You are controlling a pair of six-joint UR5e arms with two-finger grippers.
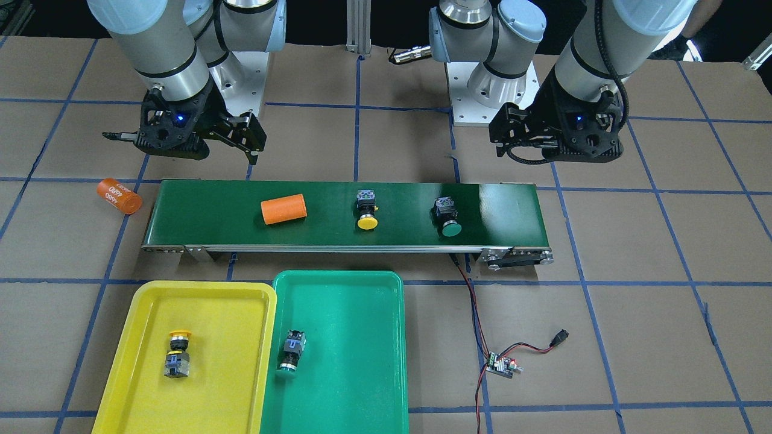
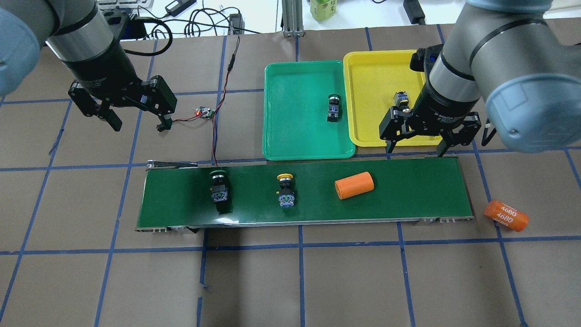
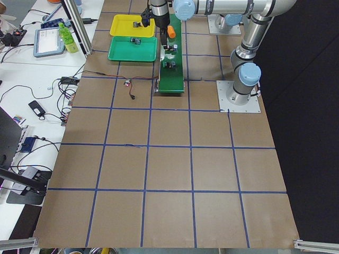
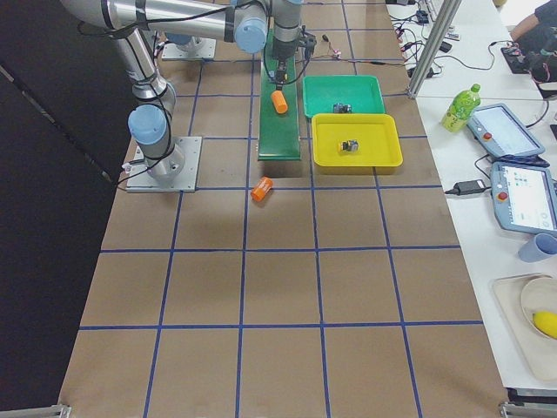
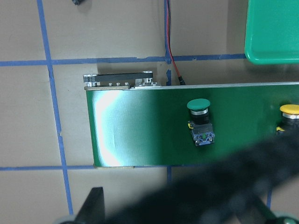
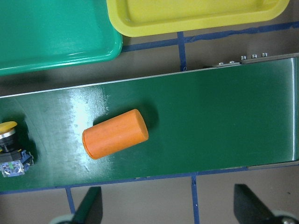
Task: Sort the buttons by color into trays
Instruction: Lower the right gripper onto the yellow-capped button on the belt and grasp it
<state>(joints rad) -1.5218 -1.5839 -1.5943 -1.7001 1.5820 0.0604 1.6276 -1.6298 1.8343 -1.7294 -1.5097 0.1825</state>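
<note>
Hovering released, left tool and right tool alike, with the green button on the belt robot-side of the left tool. Best descending squarely, clasping its blocky body, avoiding the cap.

Your table stretches out under brown board, ruled into squares by blue tape and evenly lit; beyond one long edge the room drops into black. Along the opposite side runs your white bench, crowded with two tablets, a green bottle and a pale blue mug. An aluminium post rises at the table's edge. Black cables loop across the bench top.
</note>
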